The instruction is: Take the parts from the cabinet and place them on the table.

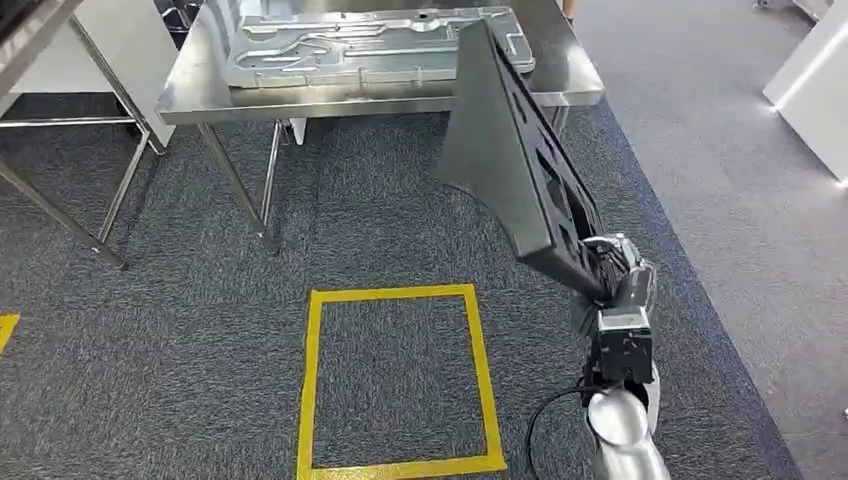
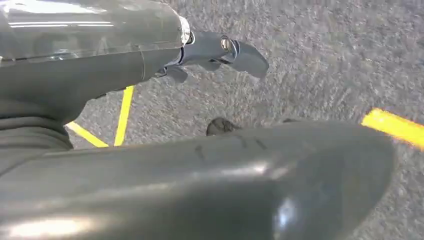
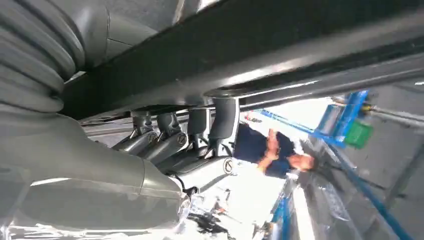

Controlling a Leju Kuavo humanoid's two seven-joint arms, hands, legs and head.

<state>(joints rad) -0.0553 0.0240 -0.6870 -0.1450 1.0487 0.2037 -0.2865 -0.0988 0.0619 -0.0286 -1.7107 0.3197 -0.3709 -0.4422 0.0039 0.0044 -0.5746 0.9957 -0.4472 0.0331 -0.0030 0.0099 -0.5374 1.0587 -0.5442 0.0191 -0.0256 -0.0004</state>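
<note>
My right hand (image 1: 612, 268) grips the lower edge of a large dark panel part (image 1: 520, 150), which stands tilted on edge, its top reaching over the near right corner of the steel table (image 1: 200, 95). On that table lies a flat silver stamped part (image 1: 370, 45). In the right wrist view my fingers (image 3: 200, 127) curl around the dark panel's edge (image 3: 250, 50). My left hand (image 2: 220, 52) hangs over the grey carpet with its fingers apart and nothing in them.
A yellow tape square (image 1: 312, 380) marks the carpet in front of me. A second steel-framed table (image 1: 60, 40) stands at the far left and a white unit (image 1: 810, 90) at the right. A person in dark blue (image 3: 270, 150) stands in the background.
</note>
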